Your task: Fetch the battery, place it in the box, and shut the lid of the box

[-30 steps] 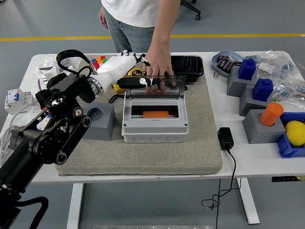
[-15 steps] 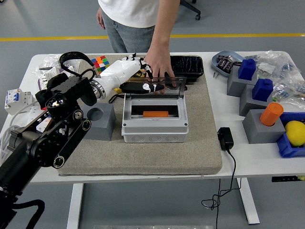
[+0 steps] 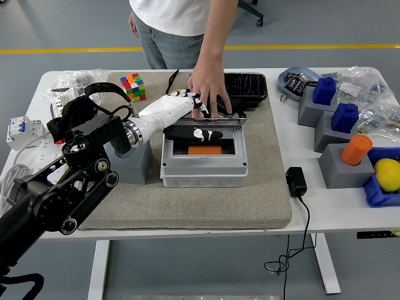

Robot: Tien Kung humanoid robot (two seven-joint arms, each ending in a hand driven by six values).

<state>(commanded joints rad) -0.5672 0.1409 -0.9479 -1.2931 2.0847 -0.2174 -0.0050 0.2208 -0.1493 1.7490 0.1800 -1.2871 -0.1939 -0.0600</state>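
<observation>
Box [image 3: 204, 164]: grey, on the mat [image 3: 187, 200] at table [image 3: 325, 206] centre; front flange toward the near edge. Lid [image 3: 212, 125]: clear, hinged at the far side, tipped partway down over the opening.

Battery [image 3: 204, 150]: orange, lying flat inside the box.

Left hand [image 3: 190, 115]: white shell, black fingers, reaching in from the left; it lies on the lid with fingers [image 3: 206, 134] stretched along it, gripping nothing.

Right hand: out of sight.

Person's hand [image 3: 209, 87]: from the far side, fingertips pressing the lid's far edge, just beside the robot's fingers.

Black tray [image 3: 247, 84]: behind the box.

Grey block [image 3: 128, 162]: left of the box, partly behind the arm.

Cube [image 3: 133, 85]: multicoloured, far left on the mat.

Charger [image 3: 295, 181]: black, right of the mat, cord trailing over the near edge.

Right end: grey blocks with blue caps [image 3: 334, 103], an orange cylinder [image 3: 356, 149], a lemon [image 3: 387, 173].
</observation>
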